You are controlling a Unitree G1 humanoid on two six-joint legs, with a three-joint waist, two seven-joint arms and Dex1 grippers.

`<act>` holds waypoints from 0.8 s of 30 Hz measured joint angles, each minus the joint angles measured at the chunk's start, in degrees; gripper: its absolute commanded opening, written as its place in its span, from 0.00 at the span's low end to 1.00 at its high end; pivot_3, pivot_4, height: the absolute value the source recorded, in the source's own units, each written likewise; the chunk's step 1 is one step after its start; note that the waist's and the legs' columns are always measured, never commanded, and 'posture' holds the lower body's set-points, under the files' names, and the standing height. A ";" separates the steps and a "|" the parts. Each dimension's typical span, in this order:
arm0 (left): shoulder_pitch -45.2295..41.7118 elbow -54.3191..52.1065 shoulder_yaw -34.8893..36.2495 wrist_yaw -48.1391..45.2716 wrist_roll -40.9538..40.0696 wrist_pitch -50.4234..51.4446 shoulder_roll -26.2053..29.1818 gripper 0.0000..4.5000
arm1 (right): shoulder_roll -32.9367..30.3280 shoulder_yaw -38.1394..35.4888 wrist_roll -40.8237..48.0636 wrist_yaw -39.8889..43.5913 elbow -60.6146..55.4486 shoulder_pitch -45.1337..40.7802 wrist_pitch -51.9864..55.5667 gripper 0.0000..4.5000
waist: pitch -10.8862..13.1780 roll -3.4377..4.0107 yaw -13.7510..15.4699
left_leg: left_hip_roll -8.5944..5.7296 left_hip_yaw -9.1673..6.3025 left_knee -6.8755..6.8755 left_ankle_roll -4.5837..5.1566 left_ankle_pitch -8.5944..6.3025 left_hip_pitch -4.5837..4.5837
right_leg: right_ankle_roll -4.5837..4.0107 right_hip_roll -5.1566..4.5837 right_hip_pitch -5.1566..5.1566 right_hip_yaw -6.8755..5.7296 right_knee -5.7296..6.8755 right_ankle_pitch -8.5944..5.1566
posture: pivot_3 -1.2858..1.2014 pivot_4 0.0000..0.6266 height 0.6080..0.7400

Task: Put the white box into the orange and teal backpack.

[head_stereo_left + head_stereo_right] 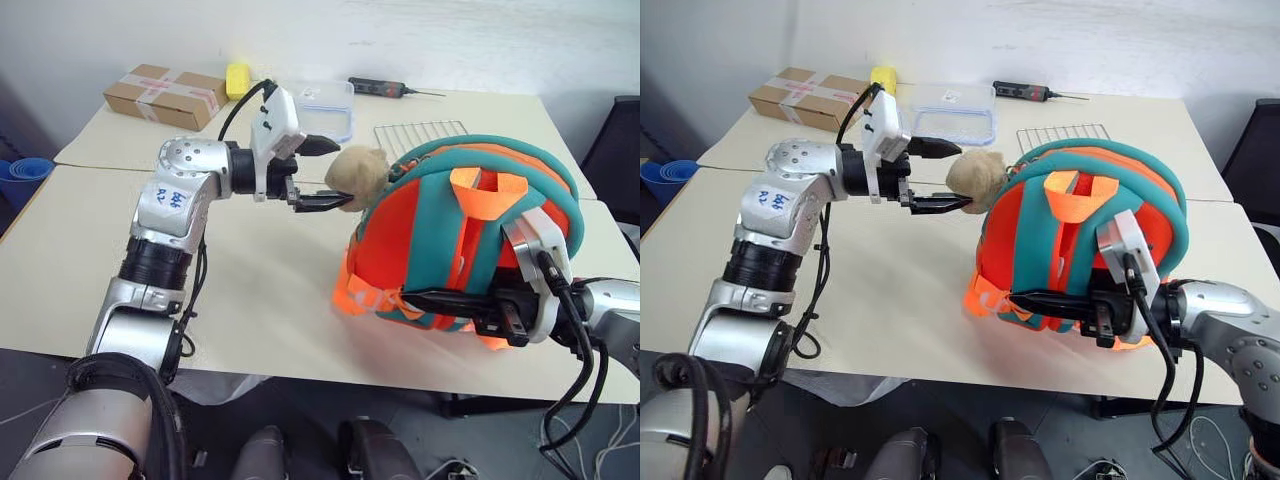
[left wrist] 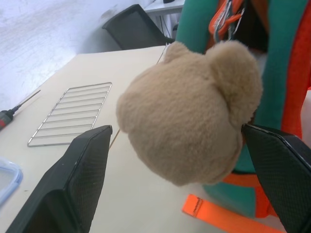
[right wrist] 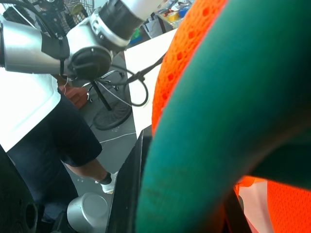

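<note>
1. From the head cameras, the orange and teal backpack stands on the pale table, straps facing me. The right gripper is clamped shut on the bag's lower webbing, pinning it in place. The left gripper hangs with its jaws spread wide around the tan plush toy at the bag's upper left, not squeezing it. I cannot spot the white box anywhere on the table; whether it is inside the bag, I cannot tell.

2. The left wrist camera looks between two black fingers at the plush toy, with a gap on one side. It looks soft and squashy, a poor handle.

3. The right wrist camera shows teal trim and orange mesh pressed close. The fabric seems limp and light, so I judge the padded straps or the trim edge the firmest places to take hold.
</note>
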 measured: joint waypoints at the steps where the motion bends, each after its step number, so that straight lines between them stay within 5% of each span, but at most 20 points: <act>1: -0.66 2.03 -0.28 -1.08 0.34 -1.06 -0.72 0.99 | 0.00 -0.03 -0.01 -0.10 -0.20 0.16 -0.20 0.00 | 0.00 0.00 0.13 | 0.00 0.00 0.00 0.00 0.00 0.00 | 0.00 -0.01 0.00 -0.01 -0.01 0.00 | 0.52 0.24 1.00; 6: -2.30 7.42 -0.96 -3.40 0.54 -3.38 -3.28 0.82 | 0.00 -0.21 -0.05 -1.08 -1.49 1.56 -1.17 0.00 | 0.02 -0.03 0.22 | 0.00 -0.01 0.02 0.00 0.00 -0.04 | 0.00 -0.01 -0.02 -0.01 -0.02 0.00 | 0.52 0.24 1.00; 11: -3.81 9.21 -0.72 -5.24 0.48 -4.57 -3.57 0.48 | 0.00 -0.46 -0.31 -1.67 -1.73 4.04 -2.42 0.00 | 0.02 -0.04 0.13 | 0.00 -0.01 0.01 0.00 0.00 -0.03 | 0.00 -0.01 -0.02 -0.01 0.01 0.00 | 0.52 0.24 1.00; 14: -4.76 11.79 -0.44 -5.70 0.86 -5.84 -2.74 0.37 | -0.11 -2.63 -0.91 -1.71 -1.74 6.13 -3.08 0.00 | 0.03 -0.04 0.18 | -0.01 -0.01 0.02 0.00 0.00 -0.03 | 0.00 -0.01 -0.02 0.00 0.01 0.00 | 0.52 0.24 1.00; 24: -16.98 25.67 -0.17 -10.31 6.08 -16.27 4.61 0.34 | -1.12 -9.30 -3.49 0.31 -1.06 15.74 -6.14 0.00 | 0.15 -0.26 0.03 | -0.01 0.02 0.01 0.00 0.00 0.03 | 0.00 0.01 0.00 0.01 0.05 0.00 | 0.52 0.24 1.00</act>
